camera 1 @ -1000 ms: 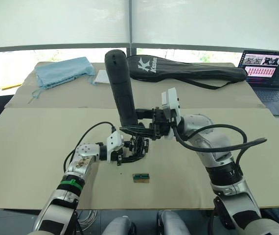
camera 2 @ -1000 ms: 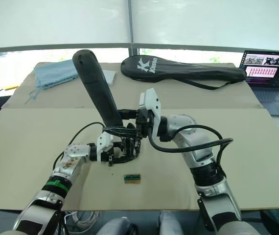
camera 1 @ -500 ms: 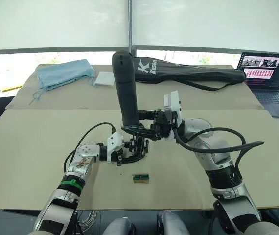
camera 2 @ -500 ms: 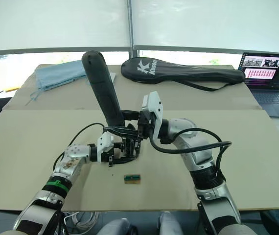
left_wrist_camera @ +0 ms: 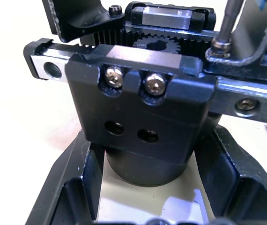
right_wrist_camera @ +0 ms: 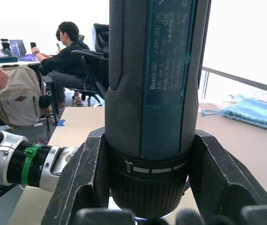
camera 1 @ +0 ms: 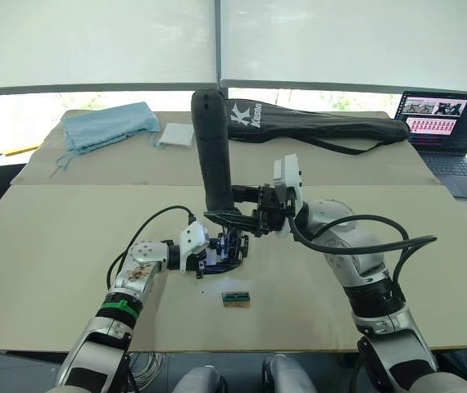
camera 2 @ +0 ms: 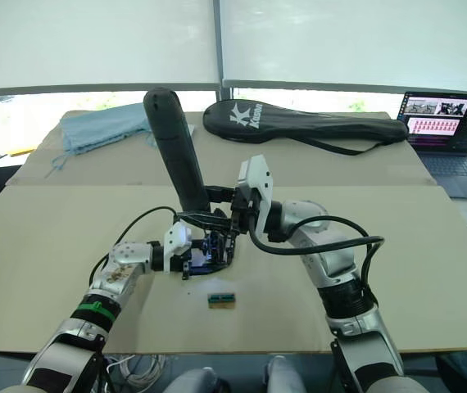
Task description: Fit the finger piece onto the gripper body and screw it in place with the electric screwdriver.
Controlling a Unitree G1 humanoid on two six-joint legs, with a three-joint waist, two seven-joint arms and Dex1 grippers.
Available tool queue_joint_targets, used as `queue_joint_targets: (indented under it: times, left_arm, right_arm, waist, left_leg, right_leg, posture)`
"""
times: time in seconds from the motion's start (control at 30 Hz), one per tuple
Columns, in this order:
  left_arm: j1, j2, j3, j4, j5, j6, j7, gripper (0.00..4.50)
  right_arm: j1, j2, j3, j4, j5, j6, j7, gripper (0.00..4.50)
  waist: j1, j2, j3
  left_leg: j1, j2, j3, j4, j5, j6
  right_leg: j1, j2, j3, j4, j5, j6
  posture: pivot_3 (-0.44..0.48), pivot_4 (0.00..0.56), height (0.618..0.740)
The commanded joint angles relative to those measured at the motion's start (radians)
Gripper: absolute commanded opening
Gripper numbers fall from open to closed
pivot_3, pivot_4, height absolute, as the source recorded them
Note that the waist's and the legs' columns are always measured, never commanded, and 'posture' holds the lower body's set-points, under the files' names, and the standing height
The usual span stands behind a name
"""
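Note:
The gripper body stands on the table near the middle, a black motor block with a toothed rail and two metal screws. My left gripper is shut on its round base. My right gripper is shut on the electric screwdriver, which stands almost upright with its top leaning slightly left. Its thin bit comes down onto a screw in the finger piece, which sits on the rail's end. A blue light glows at the tip. My right fingers clamp the tool's collar.
A small green-and-tan block lies just in front of the work. At the back are a black racket bag, a blue cloth, a white pad and a laptop. Seated people are beyond the table.
The screwdriver has swung more upright, its top moving to the right. A blue glow now shows at its tip on the gripper body. My left gripper has stayed put.

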Motion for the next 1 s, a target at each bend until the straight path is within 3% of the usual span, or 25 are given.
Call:
queue_joint_targets:
  times: [0.03, 0.47, 0.97, 1.0]
  left_arm:
    - [0.0, -0.005, -0.016, 0.011, 0.011, 0.002, -0.013, 2.28]
    - [0.01, 0.001, -0.026, 0.03, 0.036, 0.058, 0.023, 2.28]
    - [0.013, -0.005, -0.014, 0.044, 0.019, 0.101, 0.031, 2.28]
    - [0.014, -0.004, -0.011, 0.046, 0.024, 0.097, 0.04, 2.78]
  right_arm:
    - [0.04, -0.025, 0.047, 0.059, -0.055, 0.046, -0.004, 1.92]
    - [-0.103, -0.038, -0.054, -0.117, 0.077, 0.103, 0.014, 1.92]
    - [-0.136, -0.025, -0.167, -0.196, 0.213, 0.054, 0.046, 1.92]
    - [-0.14, -0.028, -0.179, -0.202, 0.224, 0.052, 0.051, 1.92]
  waist:
    - [0.0, 0.0, -0.001]
    - [0.004, 0.0, 0.0]
    - [0.008, 0.0, 0.0]
    - [0.008, 0.0, 0.0]
  left_leg:
    - [0.0, 0.0, 0.0, 0.0, 0.0, 0.0]
    - [-0.001, 0.0, 0.0, 0.0, 0.0, 0.001]
    - [-0.002, 0.0, 0.0, 0.0, 0.0, 0.001]
    - [-0.002, 0.0, 0.0, 0.0, 0.0, 0.001]
  right_leg:
    - [0.0, 0.0, 0.0, 0.0, 0.0, 0.0]
    - [-0.001, -0.001, 0.001, 0.0, 0.0, 0.0]
    - [-0.001, -0.001, 0.001, 0.0, 0.0, 0.0]
    - [0.0, -0.001, 0.001, 0.0, 0.0, 0.0]
  posture:
    - [0.0, 0.15, 0.74]
    - [0.0, 0.15, 0.74]
    - [0.0, 0.15, 0.74]
    - [0.0, 0.15, 0.74]
